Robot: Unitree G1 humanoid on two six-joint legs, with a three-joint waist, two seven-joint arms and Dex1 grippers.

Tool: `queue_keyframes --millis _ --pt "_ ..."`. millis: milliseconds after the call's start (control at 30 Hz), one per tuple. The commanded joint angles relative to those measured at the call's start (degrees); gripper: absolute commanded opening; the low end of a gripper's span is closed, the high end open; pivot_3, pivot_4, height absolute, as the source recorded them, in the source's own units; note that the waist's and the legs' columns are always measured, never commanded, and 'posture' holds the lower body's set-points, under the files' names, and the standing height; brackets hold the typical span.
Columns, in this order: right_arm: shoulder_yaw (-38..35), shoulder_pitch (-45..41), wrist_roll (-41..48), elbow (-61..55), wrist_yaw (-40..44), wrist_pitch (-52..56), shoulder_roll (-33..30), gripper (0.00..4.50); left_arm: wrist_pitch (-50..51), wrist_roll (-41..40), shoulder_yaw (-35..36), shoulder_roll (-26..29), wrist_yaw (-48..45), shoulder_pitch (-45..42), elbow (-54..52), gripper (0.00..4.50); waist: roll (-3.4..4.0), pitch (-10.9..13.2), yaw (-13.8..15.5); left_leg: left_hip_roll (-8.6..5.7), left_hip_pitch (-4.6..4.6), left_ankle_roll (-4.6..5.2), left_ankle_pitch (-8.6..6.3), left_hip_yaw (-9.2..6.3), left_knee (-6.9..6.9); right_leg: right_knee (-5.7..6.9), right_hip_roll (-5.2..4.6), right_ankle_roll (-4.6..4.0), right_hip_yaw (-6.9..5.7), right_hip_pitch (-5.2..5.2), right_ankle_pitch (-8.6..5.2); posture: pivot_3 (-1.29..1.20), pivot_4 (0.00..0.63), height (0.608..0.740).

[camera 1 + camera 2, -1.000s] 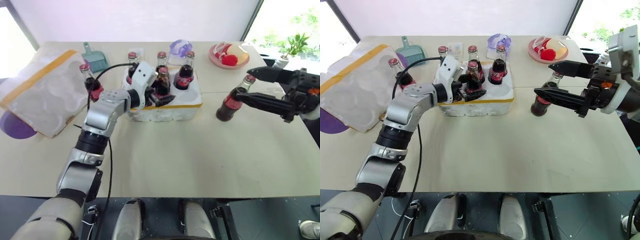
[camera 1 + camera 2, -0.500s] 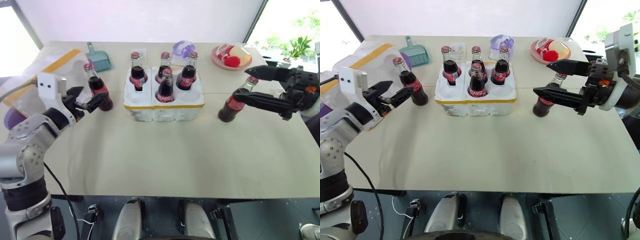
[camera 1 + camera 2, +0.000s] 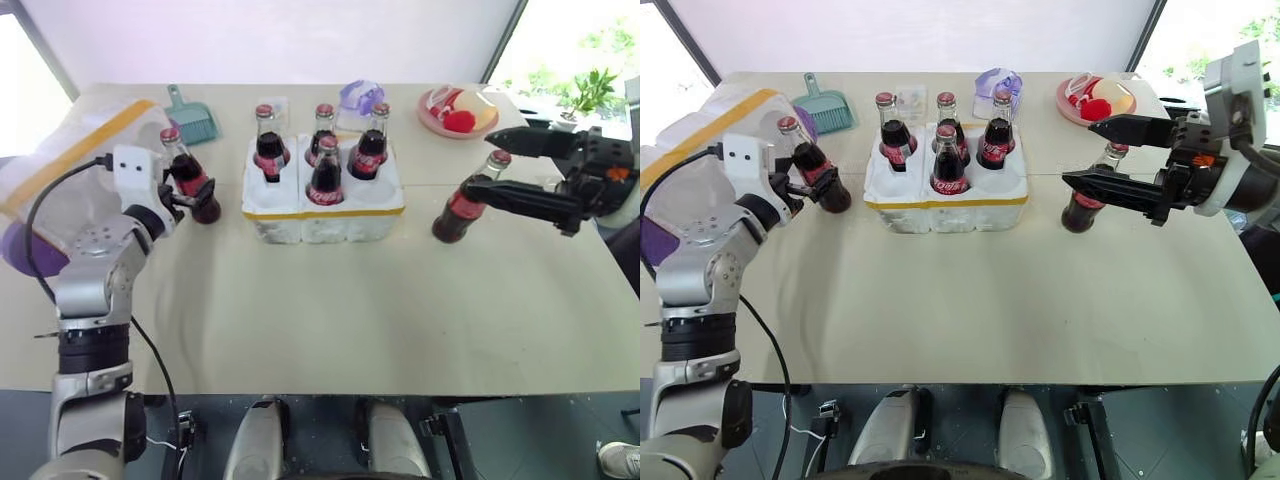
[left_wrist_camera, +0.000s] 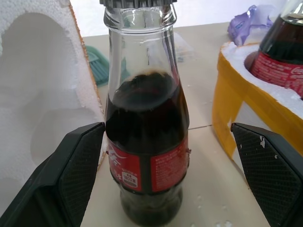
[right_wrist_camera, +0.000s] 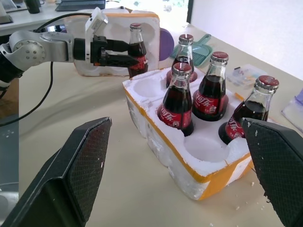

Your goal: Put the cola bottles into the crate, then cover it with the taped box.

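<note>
The crate [image 3: 323, 212], a low white foam tray with a yellow band, stands mid-table with several cola bottles [image 3: 324, 176] upright in its wells; two front wells [image 5: 202, 147] are bare. Another cola bottle [image 4: 144, 142] stands on the table left of the crate. My left gripper [image 3: 188, 195] is open around it, one finger [image 4: 71, 175] close against the glass and the other well off. The taped box [image 3: 70, 180] lies on its side behind this bottle, hollow side showing. A cola bottle [image 3: 462, 205] stands right of the crate, by my right gripper [image 3: 478, 163], which hangs open with nothing between its fingers.
A teal dustpan [image 3: 190, 115], a purple-white plastic piece [image 3: 360, 97] and a pink plate [image 3: 440, 118] with red items sit along the table's far side. A purple disc [image 3: 30, 250] pokes out under the taped box. The near half of the table is bare.
My left arm has swung left from the crate to the loose bottle, and its open fingers now flank it. The right arm has kept still.
</note>
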Motion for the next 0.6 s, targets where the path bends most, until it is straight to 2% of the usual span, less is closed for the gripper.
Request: queue_keyframes --millis 33,367,467,533,600 --pt "-3.1 -0.3 1.0 -1.2 -0.9 0.2 -0.5 4.5 -2.8 0.9 0.5 0.2 0.1 -1.8 1.6 4.45 0.0 0.0 0.0 0.0 0.0 0.0 0.0 0.0 0.0 0.0 0.0 0.0 0.0 0.0 0.0 0.0 0.15 0.736" --pt "-2.6 -0.9 0.9 -1.5 -2.3 0.0 0.1 4.5 -10.6 4.3 -2.8 -1.3 -2.8 -7.6 16.8 4.45 -0.01 0.0 0.0 0.0 -0.01 0.0 0.0 0.01 0.02 0.01 -0.01 0.01 -0.01 0.01 0.01 0.0 0.15 0.736" --pt "-2.5 -1.0 0.8 -1.5 -2.4 -0.1 0.2 4.5 -12.2 4.7 -2.6 -1.1 -3.0 -8.6 18.8 3.64 0.0 0.0 0.0 0.0 -0.01 0.0 0.0 0.01 0.01 0.01 -0.01 0.02 -0.01 0.0 0.01 0.0 0.15 0.736" --pt "-2.6 -0.9 0.8 -1.5 -2.5 0.0 0.2 4.5 -11.9 4.5 -2.0 -0.5 -2.9 -8.5 18.3 2.78 -0.01 0.0 0.0 0.0 -0.01 0.0 0.0 0.0 0.01 0.01 -0.01 0.02 -0.01 0.0 0.01 0.0 0.15 0.736" --pt "-2.9 -0.5 0.8 -1.4 -2.5 0.1 0.2 4.5 -9.7 3.8 -0.8 0.7 -2.7 -7.6 16.1 2.79 -0.01 0.0 0.0 0.0 -0.01 0.0 0.0 0.0 0.01 0.01 -0.01 0.02 -0.01 0.0 0.01 0.0 0.15 0.736"
